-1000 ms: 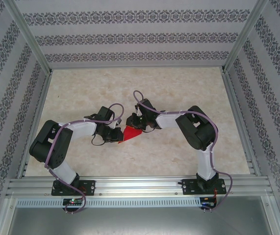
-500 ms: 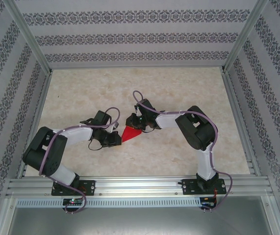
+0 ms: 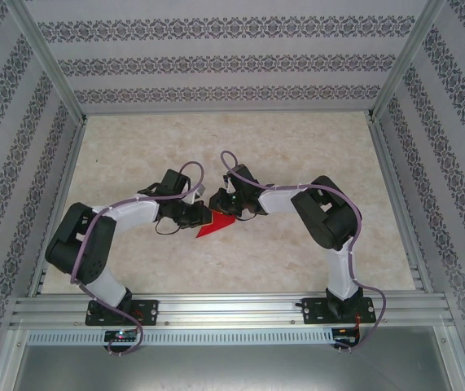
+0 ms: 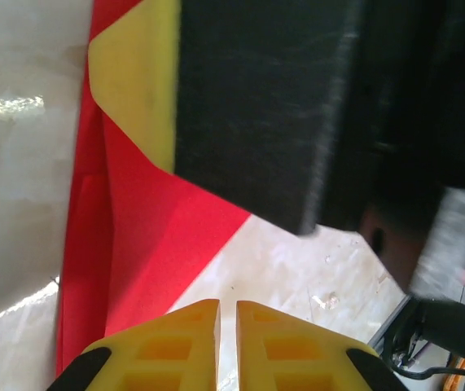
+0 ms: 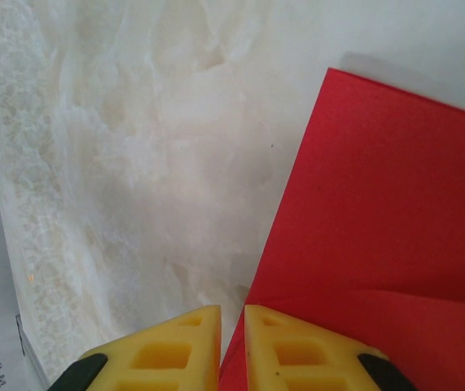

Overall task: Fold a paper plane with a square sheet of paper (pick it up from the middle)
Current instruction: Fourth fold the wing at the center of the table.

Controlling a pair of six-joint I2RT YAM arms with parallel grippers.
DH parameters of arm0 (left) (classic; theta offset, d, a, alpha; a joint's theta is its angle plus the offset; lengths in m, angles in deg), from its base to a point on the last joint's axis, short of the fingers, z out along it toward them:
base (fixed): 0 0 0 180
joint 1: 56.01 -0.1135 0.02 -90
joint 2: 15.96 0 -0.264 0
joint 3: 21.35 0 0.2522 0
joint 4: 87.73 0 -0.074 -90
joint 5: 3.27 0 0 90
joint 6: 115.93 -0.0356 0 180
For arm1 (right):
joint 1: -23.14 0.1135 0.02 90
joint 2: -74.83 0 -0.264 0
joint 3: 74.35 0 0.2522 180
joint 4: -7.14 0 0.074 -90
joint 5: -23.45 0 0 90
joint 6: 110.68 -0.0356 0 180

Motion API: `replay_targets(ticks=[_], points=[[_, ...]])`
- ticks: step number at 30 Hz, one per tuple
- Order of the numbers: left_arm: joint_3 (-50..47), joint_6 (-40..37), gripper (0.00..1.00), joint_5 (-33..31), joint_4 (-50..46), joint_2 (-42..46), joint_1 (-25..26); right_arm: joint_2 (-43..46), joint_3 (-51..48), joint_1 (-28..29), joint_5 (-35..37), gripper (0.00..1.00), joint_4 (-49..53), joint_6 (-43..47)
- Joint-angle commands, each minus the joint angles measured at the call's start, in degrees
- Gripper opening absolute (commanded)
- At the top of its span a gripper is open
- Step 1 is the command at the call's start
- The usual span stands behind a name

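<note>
Though both clenched, left pincer and right pincer sit over edges of folded red paper.

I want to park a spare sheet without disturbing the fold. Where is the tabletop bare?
Bare: the far half of the table up to the back wall; the strip between right arm and right rail; the near strip before the front rail. Crowded: the middle, where left arm and right arm meet at the red paper.
</note>
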State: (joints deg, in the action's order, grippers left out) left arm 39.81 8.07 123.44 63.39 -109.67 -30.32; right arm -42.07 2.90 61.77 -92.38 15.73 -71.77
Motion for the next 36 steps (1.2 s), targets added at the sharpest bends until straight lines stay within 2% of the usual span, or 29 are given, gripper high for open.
replay_targets(ticks=[1, 6, 11, 15, 25, 36], points=[[0.94, 1.51, 0.14, 0.21, 5.07, -3.18, 0.69, -4.37, -2.11, 0.54, 3.23, 0.17, 4.13, 0.91], [-0.07, -0.28, 0.12, -3.59, 3.34, -6.25, 0.70, -4.21, -2.32, 0.56, 2.62, 0.17, 3.23, 0.39], [-3.98, -1.33, 0.06, -10.08, -0.17, -6.84, 0.68, -3.47, -1.44, 0.39, 2.27, 0.17, 3.29, 0.29], [-6.93, -0.49, 0.01, -12.55, 0.03, -6.84, 0.70, -0.93, -0.80, -0.25, 2.52, 0.17, 3.46, 0.55], [-7.40, -0.82, 0.00, -12.07, 0.59, -6.92, 0.71, 8.92, -2.54, -0.81, 2.93, 0.17, 4.45, 2.08], [-6.38, -1.04, 0.00, -11.31, 0.24, -7.00, 0.71, 3.75, -4.91, 2.42, 4.04, 0.14, -0.36, -1.38]])
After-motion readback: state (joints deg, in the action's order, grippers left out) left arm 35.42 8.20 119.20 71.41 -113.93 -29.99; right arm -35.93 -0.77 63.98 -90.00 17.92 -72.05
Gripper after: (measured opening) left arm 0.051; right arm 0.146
